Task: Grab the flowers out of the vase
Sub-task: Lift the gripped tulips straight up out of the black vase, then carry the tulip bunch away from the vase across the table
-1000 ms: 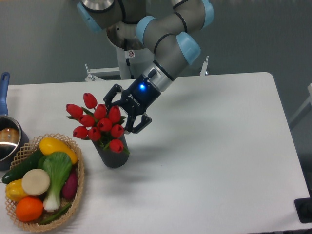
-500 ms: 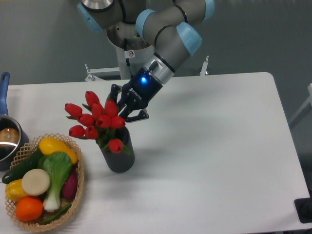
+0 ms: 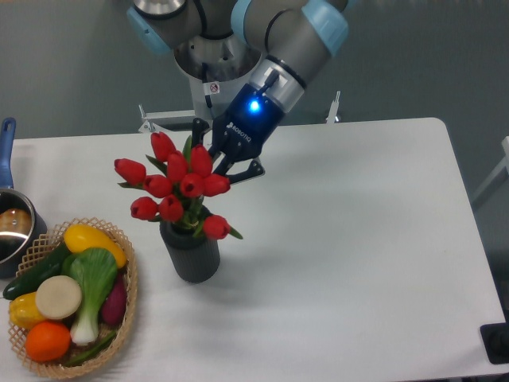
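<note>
Flowers rising out of the vase

Fixed camera: the gripper (image 3: 225,161) is clenched on the flowers (image 3: 179,189) from behind and has lifted since a moment ago; the bunch sits higher, more stem showing, its base not yet clear of the vase (image 3: 191,254) on the table (image 3: 358,239). Judged, the lift is under way.

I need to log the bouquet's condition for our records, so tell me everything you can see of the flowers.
The flowers are a bunch of about nine red tulip buds, all closed, with green stems and leaves. They look artificial. The bunch spreads wider than the vase, the dark grey ribbed cup below it, and leans slightly left. The lowest stems seem to reach into the cup's mouth. The gripper is at the bunch's upper right side, its fingers partly hidden behind the buds, and it is holding the flowers.
</note>
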`<state>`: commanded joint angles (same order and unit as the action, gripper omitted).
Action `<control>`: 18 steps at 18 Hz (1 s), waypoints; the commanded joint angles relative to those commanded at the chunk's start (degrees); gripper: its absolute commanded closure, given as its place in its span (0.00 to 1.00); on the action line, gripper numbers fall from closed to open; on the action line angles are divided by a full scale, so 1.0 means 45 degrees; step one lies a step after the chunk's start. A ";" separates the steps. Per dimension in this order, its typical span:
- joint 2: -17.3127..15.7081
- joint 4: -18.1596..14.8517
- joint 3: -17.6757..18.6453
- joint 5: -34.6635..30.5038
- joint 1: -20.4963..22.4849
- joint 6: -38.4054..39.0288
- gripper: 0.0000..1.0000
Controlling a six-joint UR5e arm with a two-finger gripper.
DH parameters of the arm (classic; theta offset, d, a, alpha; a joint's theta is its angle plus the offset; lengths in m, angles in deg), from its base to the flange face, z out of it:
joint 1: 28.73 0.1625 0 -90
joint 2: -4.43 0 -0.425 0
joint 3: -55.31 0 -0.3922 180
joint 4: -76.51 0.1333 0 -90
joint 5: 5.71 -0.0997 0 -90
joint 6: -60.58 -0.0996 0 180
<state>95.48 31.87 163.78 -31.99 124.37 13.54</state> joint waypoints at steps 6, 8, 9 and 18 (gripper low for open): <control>0.0136 0.0000 -0.1075 0.0605 0.0332 0.1760 1.00; 0.0156 0.0000 -0.1251 0.0761 0.0468 0.2131 1.00; 0.0156 0.0000 -0.1310 0.0859 0.0546 0.2307 1.00; 0.1150 -0.0039 -0.2968 0.1289 0.1874 0.2777 1.00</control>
<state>100.66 31.69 150.42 -26.19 132.81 26.03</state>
